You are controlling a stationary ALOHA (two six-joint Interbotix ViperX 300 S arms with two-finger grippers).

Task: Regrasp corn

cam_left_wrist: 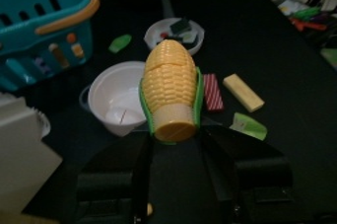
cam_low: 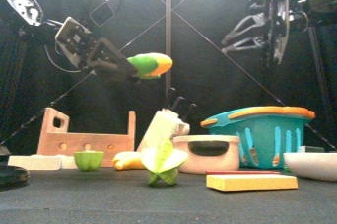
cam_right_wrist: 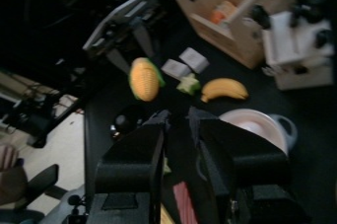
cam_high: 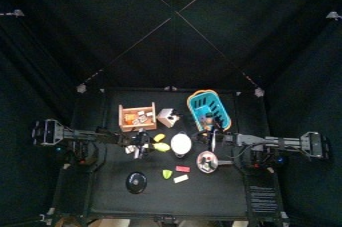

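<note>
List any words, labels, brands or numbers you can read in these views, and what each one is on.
None can be read.
The corn, held in the left gripper, shows only kernels and green husk, no lettering.
The blue basket, the wooden rack and the white bowl show no print at all.
The red patch beside the corn is too blurred to tell if it carries text.

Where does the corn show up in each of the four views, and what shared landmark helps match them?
Top view: the corn is too small to pick out near the table's middle.
Front view: corn held aloft, upper middle, in the left gripper.
Left wrist view: dead centre, between that gripper's own jaws.
Right wrist view: left of centre, in the other arm's jaws.
Shared landmark: the blue basket, except in the right wrist view.
</note>
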